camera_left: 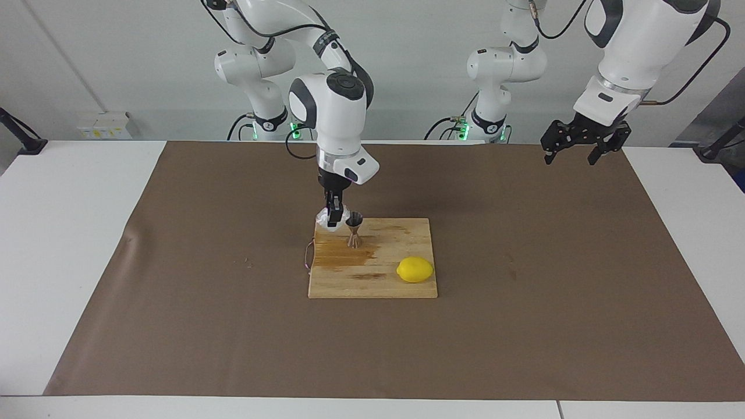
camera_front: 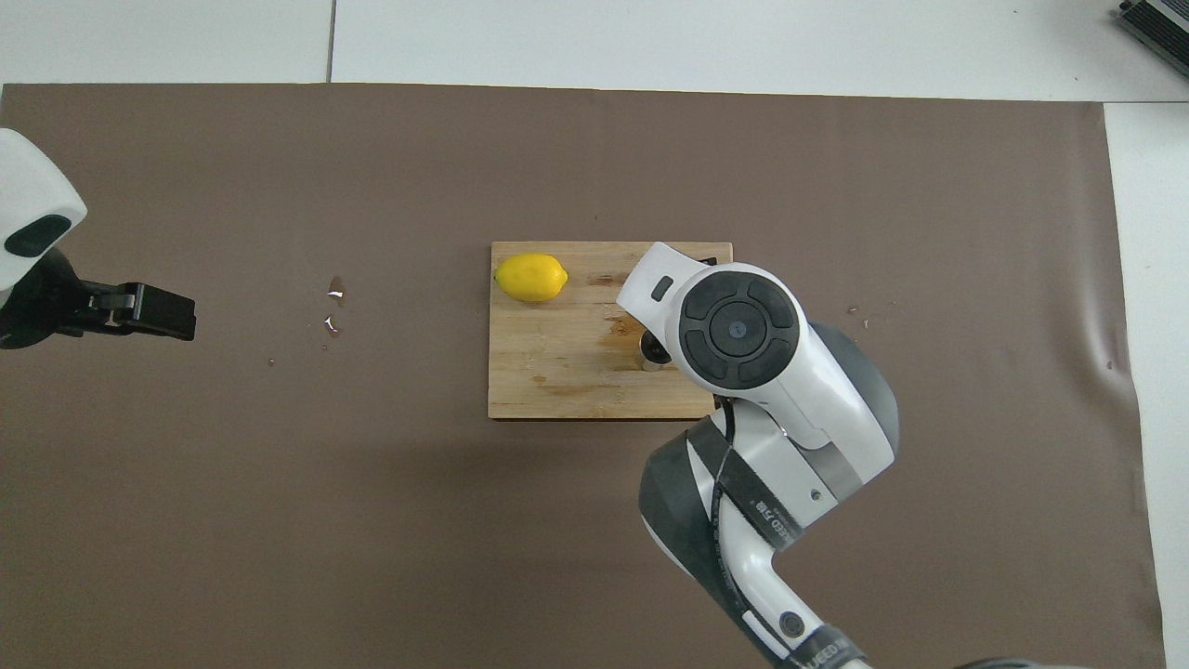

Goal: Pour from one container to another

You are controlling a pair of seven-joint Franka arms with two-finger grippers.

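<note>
the right gripper (camera_left: 333, 220) is closed on the small faceted glass cup (camera_left: 323, 220), holding it well above the wooden cutting board (camera_left: 372, 279), near the middle of the board's right-arm end. the cup sits right beside the steel jigger (camera_left: 354, 228), higher than the jigger's upper rim. the jigger stands upright on the board near a darker wet-looking patch, and a lemon (camera_left: 415, 269) lies on the same board farther from the robots, well apart from both.

the cup is probably light, rigid and breakable, and its glass wall likely slippery, so a firm pinch across the wall near the rim, as here, seems the sound hold. the jigger's narrow waist and small foot suggest it would tip easily if bumped, and its mouth is a small target. in the overhead view the arm hides the cup.

the left gripper (camera_left: 579, 145) waits with jaws spread wide and holding nothing, over the brown mat (camera_left: 524, 326) at its own end.
</note>
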